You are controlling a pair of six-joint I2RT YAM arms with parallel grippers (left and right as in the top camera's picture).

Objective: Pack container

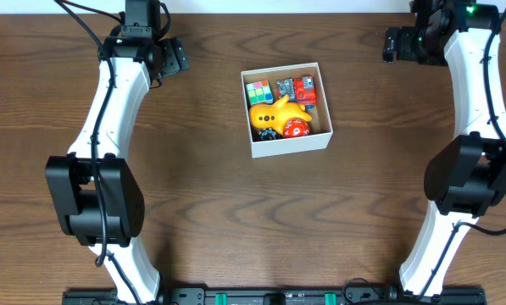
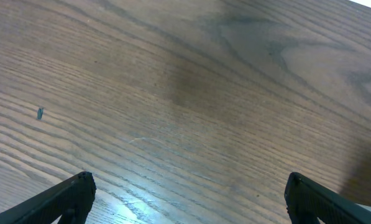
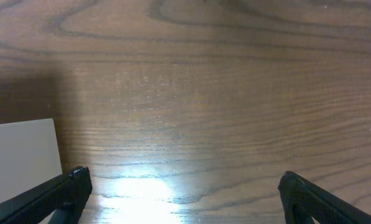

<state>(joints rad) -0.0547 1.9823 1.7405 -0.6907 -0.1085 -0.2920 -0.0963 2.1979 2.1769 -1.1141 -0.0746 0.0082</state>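
Observation:
The container (image 1: pixel 290 145) is a square white box with a tan inside, at the table's middle back in the overhead view. Inside lie a yellow duck-like toy (image 1: pixel 275 112), a colourful cube (image 1: pixel 258 91), a red and blue toy (image 1: pixel 297 90) and a red die (image 1: pixel 296 129). My left gripper (image 2: pixel 185 196) is open and empty over bare wood at the back left, far from the box (image 1: pixel 178 56). My right gripper (image 3: pixel 184 193) is open and empty at the back right (image 1: pixel 392 44). A white surface (image 3: pixel 20 155) shows at the left edge of the right wrist view.
The table (image 1: pixel 193 186) is dark brown wood. A tiny dark speck (image 2: pixel 40 113) lies on it in the left wrist view. Both arm bases stand at the front edge.

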